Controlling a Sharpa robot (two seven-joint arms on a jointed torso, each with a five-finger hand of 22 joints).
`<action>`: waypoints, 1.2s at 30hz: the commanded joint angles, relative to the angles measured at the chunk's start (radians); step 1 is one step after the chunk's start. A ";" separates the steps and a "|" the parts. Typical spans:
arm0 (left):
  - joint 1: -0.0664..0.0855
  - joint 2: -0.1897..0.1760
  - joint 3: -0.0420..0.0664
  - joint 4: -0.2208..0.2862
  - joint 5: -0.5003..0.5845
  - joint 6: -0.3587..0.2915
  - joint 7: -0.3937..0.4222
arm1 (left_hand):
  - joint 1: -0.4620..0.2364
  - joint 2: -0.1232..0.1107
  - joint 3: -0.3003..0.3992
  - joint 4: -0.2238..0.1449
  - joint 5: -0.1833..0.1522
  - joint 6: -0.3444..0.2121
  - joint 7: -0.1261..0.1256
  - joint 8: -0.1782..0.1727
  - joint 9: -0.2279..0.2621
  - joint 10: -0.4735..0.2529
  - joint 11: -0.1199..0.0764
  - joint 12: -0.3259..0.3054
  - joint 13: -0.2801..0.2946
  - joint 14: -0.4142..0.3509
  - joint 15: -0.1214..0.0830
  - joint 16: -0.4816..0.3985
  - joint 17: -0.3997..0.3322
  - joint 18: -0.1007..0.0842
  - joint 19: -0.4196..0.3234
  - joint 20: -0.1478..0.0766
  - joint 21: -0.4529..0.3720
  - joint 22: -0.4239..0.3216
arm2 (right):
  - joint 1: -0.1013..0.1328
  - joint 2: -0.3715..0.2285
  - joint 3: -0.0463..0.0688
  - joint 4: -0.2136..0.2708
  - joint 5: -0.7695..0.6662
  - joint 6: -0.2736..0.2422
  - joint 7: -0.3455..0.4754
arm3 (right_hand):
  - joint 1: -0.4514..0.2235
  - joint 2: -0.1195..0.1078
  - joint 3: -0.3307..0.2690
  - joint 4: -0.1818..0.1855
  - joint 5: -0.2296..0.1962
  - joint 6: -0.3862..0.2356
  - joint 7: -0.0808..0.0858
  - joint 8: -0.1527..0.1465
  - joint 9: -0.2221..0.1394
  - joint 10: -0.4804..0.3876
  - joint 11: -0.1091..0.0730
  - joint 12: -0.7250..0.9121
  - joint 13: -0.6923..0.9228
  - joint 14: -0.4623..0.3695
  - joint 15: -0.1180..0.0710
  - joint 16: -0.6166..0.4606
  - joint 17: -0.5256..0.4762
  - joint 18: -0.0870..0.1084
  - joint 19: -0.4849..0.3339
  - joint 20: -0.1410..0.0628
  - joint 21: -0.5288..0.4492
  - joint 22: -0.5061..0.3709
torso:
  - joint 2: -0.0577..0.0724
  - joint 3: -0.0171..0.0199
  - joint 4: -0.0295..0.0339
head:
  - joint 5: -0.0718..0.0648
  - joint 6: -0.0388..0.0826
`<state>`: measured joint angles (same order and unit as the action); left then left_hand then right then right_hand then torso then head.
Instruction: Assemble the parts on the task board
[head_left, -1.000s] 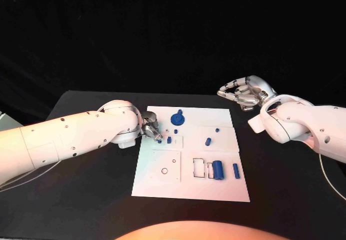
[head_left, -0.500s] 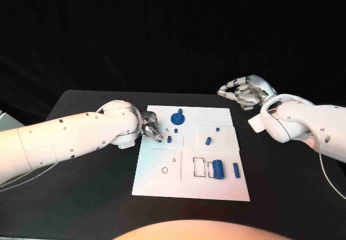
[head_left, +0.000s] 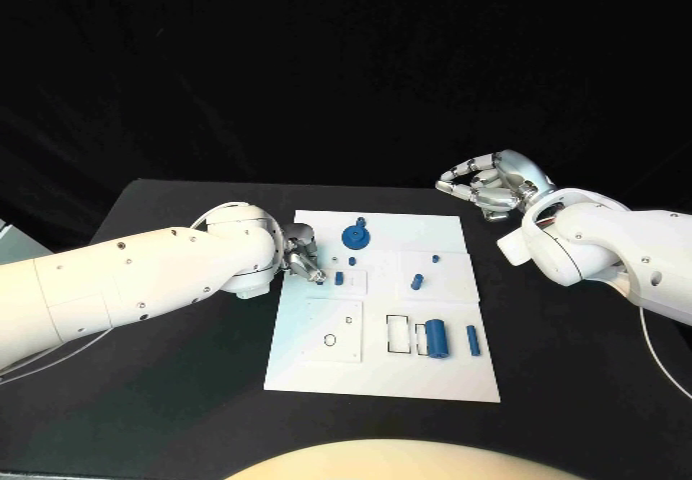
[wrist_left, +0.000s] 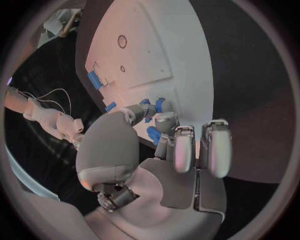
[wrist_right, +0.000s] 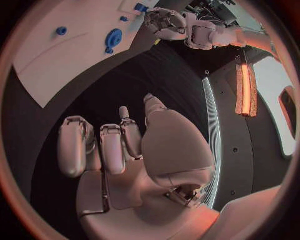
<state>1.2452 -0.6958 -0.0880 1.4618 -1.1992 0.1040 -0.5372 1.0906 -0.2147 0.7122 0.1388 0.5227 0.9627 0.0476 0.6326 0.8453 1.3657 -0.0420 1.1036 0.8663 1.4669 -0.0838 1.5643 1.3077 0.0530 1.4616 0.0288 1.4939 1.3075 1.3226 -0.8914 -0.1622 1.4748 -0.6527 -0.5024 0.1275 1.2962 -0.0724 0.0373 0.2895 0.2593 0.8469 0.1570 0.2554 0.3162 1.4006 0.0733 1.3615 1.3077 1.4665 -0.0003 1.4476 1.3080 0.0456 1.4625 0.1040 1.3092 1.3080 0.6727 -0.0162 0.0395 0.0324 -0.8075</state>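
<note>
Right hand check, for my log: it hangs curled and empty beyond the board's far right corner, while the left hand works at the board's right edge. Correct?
One slip: the left hand works at the board's left edge, as the head view shows. The right hand is as you say.

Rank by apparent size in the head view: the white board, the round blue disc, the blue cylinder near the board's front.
1. White board, by far the largest.
2. Blue cylinder, looks slightly larger than the disc; close enough that the order is unsure.
3. Round blue disc.
</note>
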 joint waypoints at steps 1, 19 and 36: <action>-0.008 0.003 -0.005 0.001 0.018 0.006 -0.004 | 0.005 0.002 0.156 -0.161 0.002 0.027 -0.019 0.005 0.000 0.008 -0.001 -0.005 0.000 0.104 -0.005 0.006 0.263 -0.017 0.013 -0.004 0.004 0.123 | -0.001 0.000 0.000 0.003 -0.008 0.013 0.011 | 0.002 0.012 -0.006 0.001 0.005 -0.008 0.000 0.006 0.001 -0.003 -0.002 -0.004 0.064 0.045 -0.005 -0.005 0.022 0.013 0.002 -0.007 -0.003 0.096 | 0.001 0.0006 -0.0003 | 0.001 0.000; -0.008 0.010 -0.005 -0.017 0.094 0.007 -0.010 | -0.058 -0.011 0.080 -0.097 -0.019 0.027 -0.027 0.000 -0.005 0.014 -0.004 -0.010 -0.004 0.104 -0.007 0.006 0.263 -0.016 0.008 -0.005 -0.002 0.115 | -0.001 -0.004 0.000 0.008 -0.009 0.009 0.009 | 0.002 0.012 -0.006 0.001 0.005 -0.008 0.000 0.006 0.001 -0.003 -0.002 -0.004 0.064 0.045 -0.005 -0.005 0.022 0.013 0.002 -0.007 -0.003 0.096 | 0.000 0.0003 -0.0002 | -0.002 -0.009; -0.008 0.016 -0.005 -0.034 0.110 0.005 -0.013 | -0.086 -0.025 0.005 -0.045 -0.026 0.034 -0.031 -0.007 -0.014 0.008 -0.007 -0.012 -0.006 0.104 -0.010 0.006 0.263 -0.015 0.006 -0.009 -0.007 0.111 | 0.000 -0.005 0.000 0.009 -0.009 0.007 0.009 | 0.004 0.014 -0.008 0.001 0.006 -0.009 0.000 0.009 0.001 -0.004 -0.002 -0.005 0.062 0.045 -0.005 -0.006 0.022 0.013 0.002 -0.007 -0.005 0.095 | 0.000 0.0000 0.0003 | -0.004 -0.013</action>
<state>1.2447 -0.6842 -0.0878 1.4258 -1.1103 0.0890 -0.5461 1.0125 -0.2400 0.7231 0.0946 0.5035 0.9913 0.0267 0.6308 0.8321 1.3748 -0.0443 1.0951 0.8603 1.4632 -0.0875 1.5643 1.3075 0.0529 1.4653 0.0251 1.4928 1.3074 1.3227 -0.8964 -0.1621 1.4816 -0.6532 -0.5029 0.1268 1.3003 -0.0683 0.0358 0.2910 0.2593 0.8468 0.1570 0.2621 0.3162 1.4006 0.0733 1.3616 1.3074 1.4665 -0.0003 1.4475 1.3076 0.0456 1.4625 0.1040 1.3092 1.3076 0.6724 -0.0162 0.0397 0.0287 -0.8197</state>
